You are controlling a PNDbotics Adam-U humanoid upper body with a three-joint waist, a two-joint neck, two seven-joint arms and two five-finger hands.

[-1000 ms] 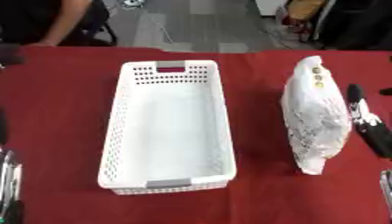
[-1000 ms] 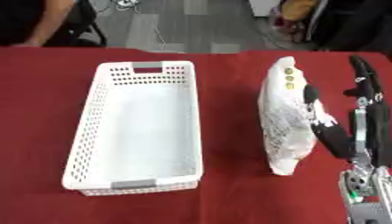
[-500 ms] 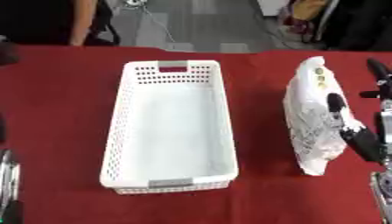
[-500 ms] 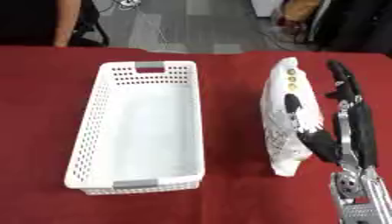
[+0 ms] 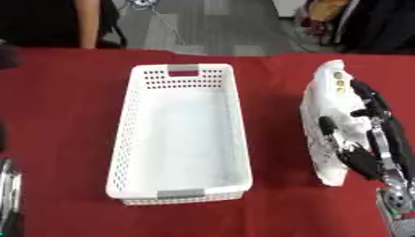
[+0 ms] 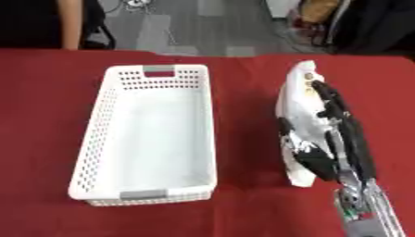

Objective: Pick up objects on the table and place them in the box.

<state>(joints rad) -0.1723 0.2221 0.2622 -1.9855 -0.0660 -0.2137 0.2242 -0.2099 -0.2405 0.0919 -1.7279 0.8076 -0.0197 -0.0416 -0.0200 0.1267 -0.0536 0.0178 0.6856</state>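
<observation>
While the white perforated basket (image 5: 182,134) stood empty at the centre of the red counter (image 5: 57,106), no part of the placement had been completed. The only object I could see awaiting transfer was a white printed plastic bag (image 5: 328,125), which stood upright on the counter to the right of the basket and apart from it. My right hand (image 6: 324,134) lay over the bag, fingers extended along its upper face and thumb at its near left side; the fingers were relaxed, not closed on it. My left hand was only partly visible. By my judgement, closing on the bag, lifting it and carrying it to the basket all remained.
</observation>
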